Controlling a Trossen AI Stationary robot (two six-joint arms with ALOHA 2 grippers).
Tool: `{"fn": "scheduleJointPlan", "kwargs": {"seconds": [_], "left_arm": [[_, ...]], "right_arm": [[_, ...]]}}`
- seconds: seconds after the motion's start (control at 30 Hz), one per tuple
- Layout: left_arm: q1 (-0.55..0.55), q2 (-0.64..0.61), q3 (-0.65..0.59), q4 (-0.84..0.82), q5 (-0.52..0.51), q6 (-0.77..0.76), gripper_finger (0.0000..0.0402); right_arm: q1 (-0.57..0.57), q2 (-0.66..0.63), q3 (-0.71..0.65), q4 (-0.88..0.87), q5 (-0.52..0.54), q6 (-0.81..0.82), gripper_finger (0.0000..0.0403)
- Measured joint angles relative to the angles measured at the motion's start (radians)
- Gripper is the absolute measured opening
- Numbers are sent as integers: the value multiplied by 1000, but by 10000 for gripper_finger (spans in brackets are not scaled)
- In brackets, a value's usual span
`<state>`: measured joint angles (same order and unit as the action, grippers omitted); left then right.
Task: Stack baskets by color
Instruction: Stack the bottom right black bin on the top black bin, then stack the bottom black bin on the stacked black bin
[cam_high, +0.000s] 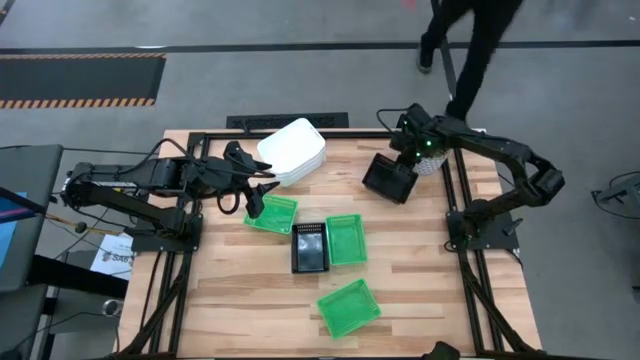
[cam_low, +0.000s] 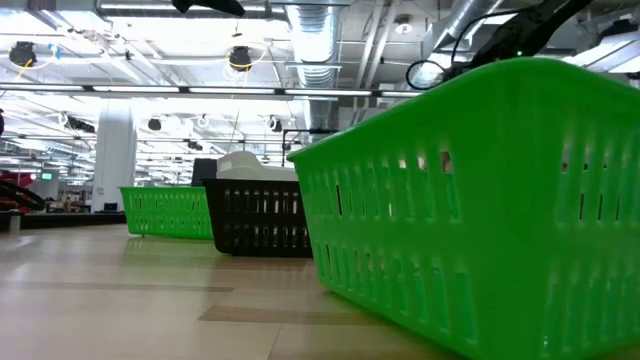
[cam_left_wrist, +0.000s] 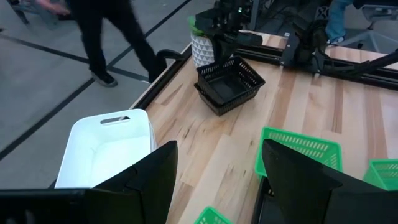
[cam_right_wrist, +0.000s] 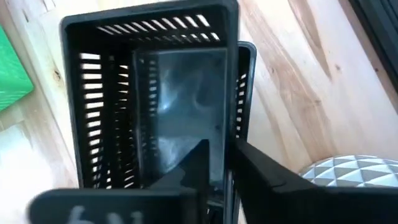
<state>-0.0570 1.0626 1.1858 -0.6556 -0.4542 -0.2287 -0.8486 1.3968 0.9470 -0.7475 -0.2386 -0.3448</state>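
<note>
Two black baskets (cam_high: 390, 178) sit nested at the far right of the table; the upper one (cam_left_wrist: 231, 78) is tilted in the lower one. My right gripper (cam_right_wrist: 221, 171) points down at the upper basket's far wall, its fingers slightly apart. My left gripper (cam_high: 258, 192) hangs open and empty between the stacked white baskets (cam_high: 293, 150) and a green basket (cam_high: 272, 213). A third black basket (cam_high: 310, 247) stands mid-table beside a green basket (cam_high: 346, 240). Another green basket (cam_high: 348, 307) rests nearer the front. My right gripper comes from above, slanting down. One finger (cam_right_wrist: 193, 171) is inside the upper black basket and the other is outside, astride its long far wall. I cannot tell whether the fingers touch the wall. The basket rests tilted in the lower black basket.
A potted plant in a white pot (cam_high: 432, 163) stands right beside the black stack and my right gripper. A person (cam_high: 470, 50) walks on the floor beyond the far edge. Bare wood lies at the table's near left (cam_high: 240, 300).
</note>
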Motion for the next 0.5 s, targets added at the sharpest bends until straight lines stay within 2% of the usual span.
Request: {"fn": "scheduleJointPlan", "kwargs": {"seconds": [0.2,0.33,0.5], "left_arm": [[0,0,0,-1,-2,0,224],[0,0,0,-7,-2,0,224],[0,0,0,-15,-1,0,224]], "right_arm": [[0,-32,32,-8,0,26,165],[4,-63,84,-30,-3,70,194],[87,-110,99,10,-129,192,205]]}}
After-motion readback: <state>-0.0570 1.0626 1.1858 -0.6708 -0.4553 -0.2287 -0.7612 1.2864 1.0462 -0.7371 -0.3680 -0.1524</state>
